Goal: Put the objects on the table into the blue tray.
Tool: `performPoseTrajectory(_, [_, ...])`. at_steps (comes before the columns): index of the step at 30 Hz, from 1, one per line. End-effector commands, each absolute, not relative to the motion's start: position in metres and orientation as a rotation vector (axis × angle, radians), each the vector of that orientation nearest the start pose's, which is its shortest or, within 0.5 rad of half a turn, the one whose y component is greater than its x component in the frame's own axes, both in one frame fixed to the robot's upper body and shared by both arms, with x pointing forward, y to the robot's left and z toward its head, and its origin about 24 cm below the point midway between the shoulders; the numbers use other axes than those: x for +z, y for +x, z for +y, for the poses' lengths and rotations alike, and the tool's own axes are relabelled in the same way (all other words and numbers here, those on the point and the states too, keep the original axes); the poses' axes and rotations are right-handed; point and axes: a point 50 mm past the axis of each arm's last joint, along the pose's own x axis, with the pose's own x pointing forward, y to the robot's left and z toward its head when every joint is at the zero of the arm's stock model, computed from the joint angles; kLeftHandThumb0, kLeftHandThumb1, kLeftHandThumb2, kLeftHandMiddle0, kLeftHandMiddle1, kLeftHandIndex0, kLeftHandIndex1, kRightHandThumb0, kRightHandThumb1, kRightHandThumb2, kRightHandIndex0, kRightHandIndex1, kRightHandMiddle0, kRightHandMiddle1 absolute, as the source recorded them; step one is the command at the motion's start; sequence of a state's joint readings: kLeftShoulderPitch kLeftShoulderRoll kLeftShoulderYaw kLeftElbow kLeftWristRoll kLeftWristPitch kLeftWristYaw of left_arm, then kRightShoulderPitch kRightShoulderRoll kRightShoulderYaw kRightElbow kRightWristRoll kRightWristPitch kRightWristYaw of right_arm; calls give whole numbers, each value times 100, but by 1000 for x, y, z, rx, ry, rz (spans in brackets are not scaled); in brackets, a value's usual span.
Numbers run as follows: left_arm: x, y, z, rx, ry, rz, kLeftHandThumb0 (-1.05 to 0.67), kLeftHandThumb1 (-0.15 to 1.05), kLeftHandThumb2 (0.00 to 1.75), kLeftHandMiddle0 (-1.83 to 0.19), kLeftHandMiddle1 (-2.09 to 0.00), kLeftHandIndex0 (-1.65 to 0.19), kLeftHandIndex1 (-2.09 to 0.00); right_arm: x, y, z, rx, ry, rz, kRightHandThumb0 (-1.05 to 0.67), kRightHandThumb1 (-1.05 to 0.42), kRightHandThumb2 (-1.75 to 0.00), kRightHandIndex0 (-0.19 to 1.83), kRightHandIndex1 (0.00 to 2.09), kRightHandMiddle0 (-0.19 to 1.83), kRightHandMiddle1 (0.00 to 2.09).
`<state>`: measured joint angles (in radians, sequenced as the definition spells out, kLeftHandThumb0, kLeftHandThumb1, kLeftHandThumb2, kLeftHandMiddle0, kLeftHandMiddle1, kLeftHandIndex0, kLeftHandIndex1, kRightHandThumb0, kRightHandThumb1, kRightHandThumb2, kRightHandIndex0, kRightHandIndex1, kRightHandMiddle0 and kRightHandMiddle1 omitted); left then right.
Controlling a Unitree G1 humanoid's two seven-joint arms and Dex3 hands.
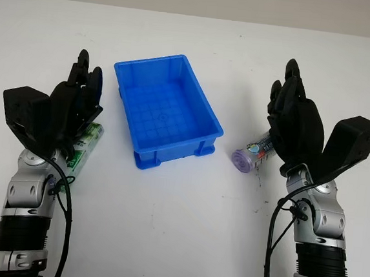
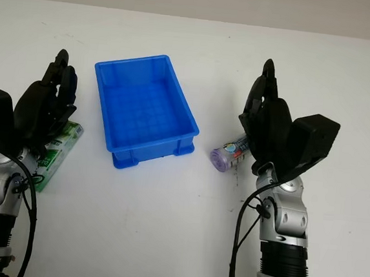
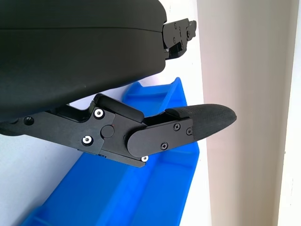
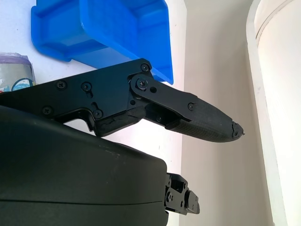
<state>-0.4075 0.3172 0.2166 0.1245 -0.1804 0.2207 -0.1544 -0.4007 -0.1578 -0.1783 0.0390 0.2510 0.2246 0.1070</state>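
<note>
The blue tray (image 1: pixel 166 111) at the desk's (image 1: pixel 177 228) middle holds nothing; a green packet (image 1: pixel 84 146) and purple-capped tube (image 1: pixel 251 154) lie beside it, under the open left hand (image 1: pixel 78 97) and open right hand (image 1: pixel 291 115).

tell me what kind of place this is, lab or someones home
Most likely a lab or test bench, not a home: a bare white table against a plain wall, a blue tray, a green packet and a purple-capped tube, with open left hand and right hand hovering.
</note>
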Motion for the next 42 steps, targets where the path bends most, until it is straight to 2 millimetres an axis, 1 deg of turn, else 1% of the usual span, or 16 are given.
performPoseTrajectory(1, [136, 323, 230, 4, 70, -122, -82, 105, 64, 19, -2, 19, 0, 138, 320, -185, 70, 128, -190, -78, -105, -80, -19, 0, -19, 0])
performPoseTrajectory(11, [138, 332, 227, -3, 76, -120, -82, 105, 65, 19, -1, 19, 0, 143, 328, -187, 97, 144, -206, -79, -105, -79, -19, 0, -19, 0])
performPoseTrajectory(15, [138, 333, 226, -5, 76, -126, -84, 105, 65, 19, 0, 19, 0, 172, 325, -200, 147, 93, -296, -76, -105, -65, -19, 0, -19, 0])
performPoseTrajectory(18, [138, 332, 225, -13, 60, -131, -83, 105, 65, 19, 0, 19, 0, 205, 321, -217, 167, -86, -390, -70, -105, -53, -19, 0, -18, 1])
performPoseTrajectory(19, [139, 332, 225, -13, 58, -132, -83, 105, 65, 19, 0, 19, 0, 217, 319, -223, 156, -175, -400, -69, -104, -32, -6, 7, -3, 12])
performPoseTrajectory(20, [138, 331, 225, -12, 56, -135, -82, 105, 65, 19, 0, 19, 0, 228, 317, -228, 148, -253, -399, -70, -104, -20, 3, 11, 2, 31])
performPoseTrajectory(21, [138, 331, 225, -11, 56, -136, -81, 105, 65, 19, 0, 19, 0, 240, 314, -232, 148, -332, -389, -67, -101, -13, 13, 15, 4, 51])
performPoseTrajectory(23, [137, 331, 225, -9, 59, -138, -80, 105, 65, 19, 0, 19, 0, 254, 309, -235, 161, -428, -359, -59, -93, -6, 25, 19, 9, 65])
performPoseTrajectory(24, [137, 331, 226, -8, 60, -138, -81, 105, 65, 19, -1, 19, 0, 260, 306, -236, 182, -485, -342, -55, -85, -5, 30, 20, 16, 59])
performPoseTrajectory(25, [136, 331, 226, -8, 60, -138, -81, 105, 64, 19, -2, 19, 0, 264, 304, -237, 197, -520, -329, -49, -79, -5, 34, 18, 26, 43])
performPoseTrajectory(26, [136, 331, 226, -11, 61, -137, -81, 105, 64, 19, -2, 19, -1, 269, 302, -236, 219, -602, -323, -47, -77, -5, 36, 16, 30, 35])
performPoseTrajectory(28, [135, 331, 226, -17, 60, -136, -81, 105, 63, 19, -3, 19, -1, 272, 299, -233, 251, -738, -326, -42, -72, -5, 43, 16, 39, 24])
performPoseTrajectory(31, [135, 332, 226, -20, 64, -135, -81, 105, 64, 19, -4, 18, -2, 271, 297, -232, 292, -948, -335, -43, -67, -5, 50, 14, 49, 13])
performPoseTrajectory(35, [136, 332, 228, -16, 66, -134, -82, 105, 63, 19, -3, 19, -2, 262, 294, -234, 397, -1277, -316, -47, -66, -5, 44, 8, 46, 7])
performPoseTrajectory(39, [137, 333, 229, -19, 60, -137, -82, 105, 61, 19, -3, 19, -3, 254, 294, -234, 462, -1416, -283, -52, -69, -7, 37, 4, 41, 4])
performPoseTrajectory(42, [137, 334, 228, -27, 64, -138, -82, 105, 61, 19, -3, 19, -3, 239, 297, -233, 537, -1485, -291, -49, -71, -6, 36, 4, 40, 4])
